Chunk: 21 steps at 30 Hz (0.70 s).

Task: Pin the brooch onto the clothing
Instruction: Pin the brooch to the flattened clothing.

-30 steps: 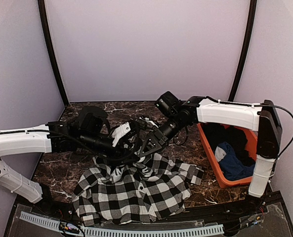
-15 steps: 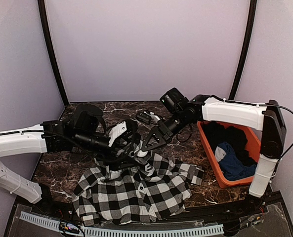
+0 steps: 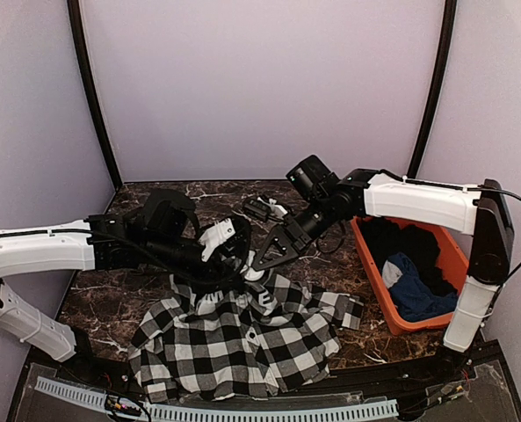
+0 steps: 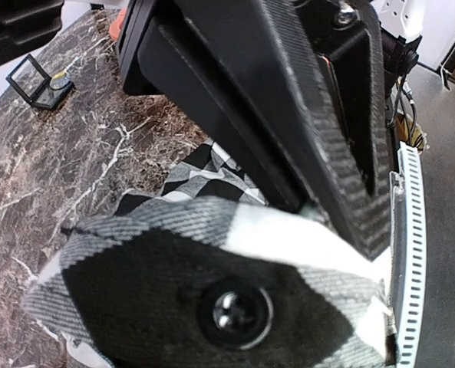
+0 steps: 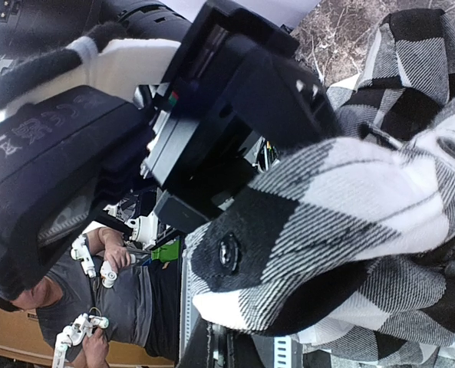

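Clothing (image 3: 242,343): black-and-white checked shirt, crumpled on the near middle of the dark marble table (image 3: 111,303). Its far edge is raised off the surface, up between my two grippers.

Button (image 4: 235,310): black, on the raised fold, close under my left wrist camera.

Left gripper (image 3: 227,255): at the raised edge, coming in from the left. Cloth covers my fingers here, so I cannot tell whether they pinch it or stand apart.

Right gripper (image 3: 262,261): reaching in from the right, fingers closed tight on the raised edge of the clothing, just beside my left gripper.

Basket (image 3: 376,286): orange, at the table's right side, holding dark garments and a blue garment (image 3: 418,294).

Small black case (image 3: 260,209): on the table beyond both grippers.
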Tool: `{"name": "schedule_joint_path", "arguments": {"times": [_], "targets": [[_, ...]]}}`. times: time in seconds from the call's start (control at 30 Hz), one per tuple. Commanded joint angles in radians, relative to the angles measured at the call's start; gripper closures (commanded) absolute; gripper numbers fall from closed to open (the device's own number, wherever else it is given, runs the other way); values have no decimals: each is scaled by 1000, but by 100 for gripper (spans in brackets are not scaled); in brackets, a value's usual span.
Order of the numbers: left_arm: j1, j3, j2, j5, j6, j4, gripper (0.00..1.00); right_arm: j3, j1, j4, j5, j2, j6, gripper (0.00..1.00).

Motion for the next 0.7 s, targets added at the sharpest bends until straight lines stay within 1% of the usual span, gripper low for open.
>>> {"name": "schedule_joint_path", "arguments": {"times": [0.0,0.03,0.07,0.13,0.33,0.43,0.67], "targets": [[7,26,15,-48,-23,-19,70,-6,22,36,-46,-39,3,100],[7,25,14,-48,-25,-16,77,-7,22,35,-44,-38,3,100],[6,23,13,-50,-26,-12,90,-9,22,34,-40,-39,4,100],[7,23,8,-60,-31,-11,98,-13,22,28,-29,-41,0,100],[8,15,-36,-163,-32,-15,99,-33,23,-17,6,-47,-48,100],[10,15,-44,-180,-33,-17,99,-30,37,-29,5,-39,-70,100],[11,29,-15,-203,-68,-28,99,42,112,-108,-4,2,-159,100]]}}
